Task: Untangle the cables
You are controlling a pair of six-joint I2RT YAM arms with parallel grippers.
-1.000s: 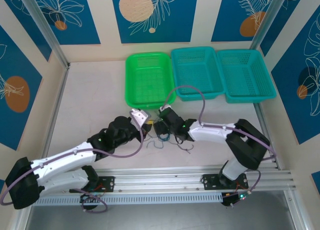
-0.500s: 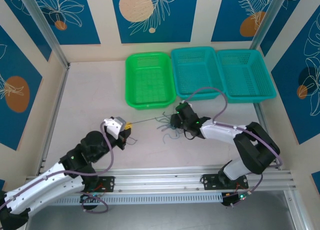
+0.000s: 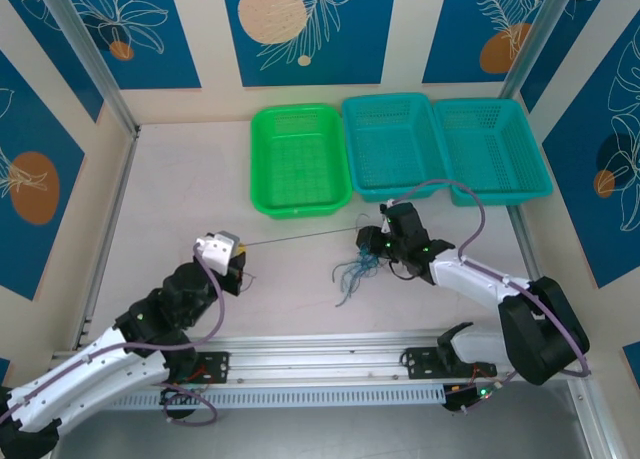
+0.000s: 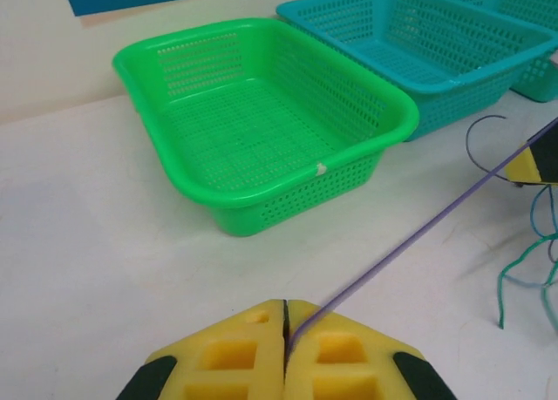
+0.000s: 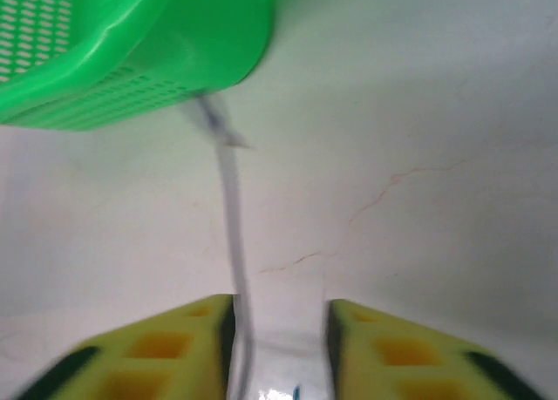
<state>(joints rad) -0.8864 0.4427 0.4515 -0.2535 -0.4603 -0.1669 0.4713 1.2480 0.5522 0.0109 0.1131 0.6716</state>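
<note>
Here, purple cable (image 4: 392, 254) pinched in left pincer (image 4: 285, 320), taut toward right pincer (image 5: 279, 317)

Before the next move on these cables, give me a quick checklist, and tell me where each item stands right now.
1. Left gripper grip on the purple strand: shut on it, ok.
2. Strand tension: it runs straight and taut from the left gripper to the right gripper, ok.
3. Right gripper hold: its fingers show a gap, but the view is blurred, cannot tell.
4. Strand free of the bundle: the other cables lie in a tangled clump beside the right gripper, not ok.
5. Strand clear of the green basket: it passes in front without touching, ok.
</note>
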